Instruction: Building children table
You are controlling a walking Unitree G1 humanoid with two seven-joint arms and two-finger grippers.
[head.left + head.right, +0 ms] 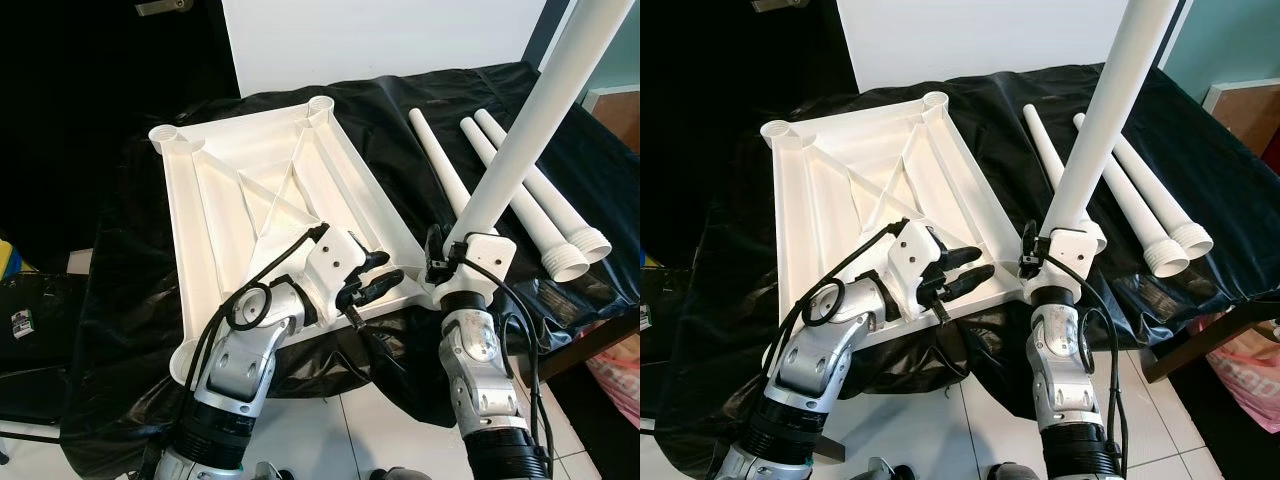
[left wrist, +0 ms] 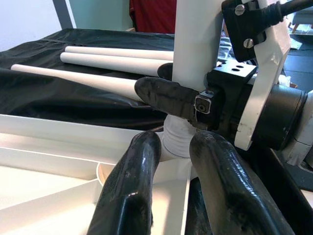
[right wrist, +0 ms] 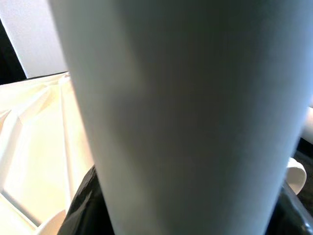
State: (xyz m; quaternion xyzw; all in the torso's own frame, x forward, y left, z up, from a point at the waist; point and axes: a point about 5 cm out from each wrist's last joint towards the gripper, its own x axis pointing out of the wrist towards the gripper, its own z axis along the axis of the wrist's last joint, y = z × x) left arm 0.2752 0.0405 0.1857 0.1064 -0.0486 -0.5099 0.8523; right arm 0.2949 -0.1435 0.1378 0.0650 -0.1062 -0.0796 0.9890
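White plastic tabletop (image 1: 265, 195) lies upside down on the black cloth (image 1: 420, 110), ribs facing up. My right gripper (image 1: 452, 243) is clamped around a white leg (image 1: 530, 130), which stands tilted with its threaded end at the tabletop's near right corner socket (image 2: 117, 171). My left gripper (image 1: 372, 277) hovers above the tabletop's near edge, just beside that corner, its fingers (image 2: 129, 191) parted and grasping nothing. Three spare legs (image 1: 520, 190) lie on the cloth to the right of the tabletop.
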